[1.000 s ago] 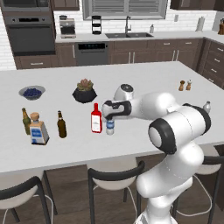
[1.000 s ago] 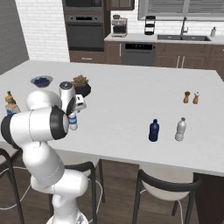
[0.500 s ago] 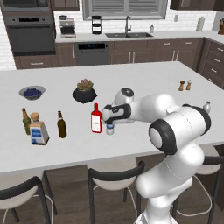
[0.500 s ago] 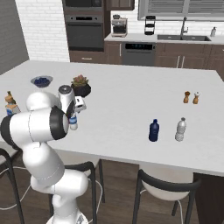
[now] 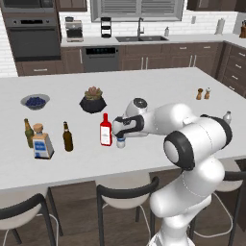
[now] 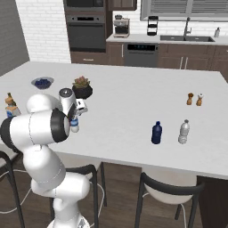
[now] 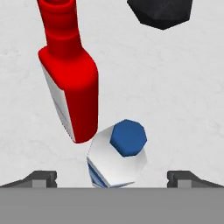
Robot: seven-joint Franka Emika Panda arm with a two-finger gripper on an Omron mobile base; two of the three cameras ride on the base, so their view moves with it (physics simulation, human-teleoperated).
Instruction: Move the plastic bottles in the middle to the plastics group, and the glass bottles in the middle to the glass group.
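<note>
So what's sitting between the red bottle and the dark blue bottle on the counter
In the left base view the small water bottle stands right beside the red bottle, under the open tool. In the right base view bare counter runs on to the dark blue bottle.

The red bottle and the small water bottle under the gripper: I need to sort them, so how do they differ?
The red bottle is taller and opaque red with flat sides and a white label; the small water bottle is shorter, white and rounded. The red bottle's top is red; the water bottle's cap is blue. The open gripper brackets the water bottle, while the red bottle stands just beside it. Both stand upright on the counter.
</note>
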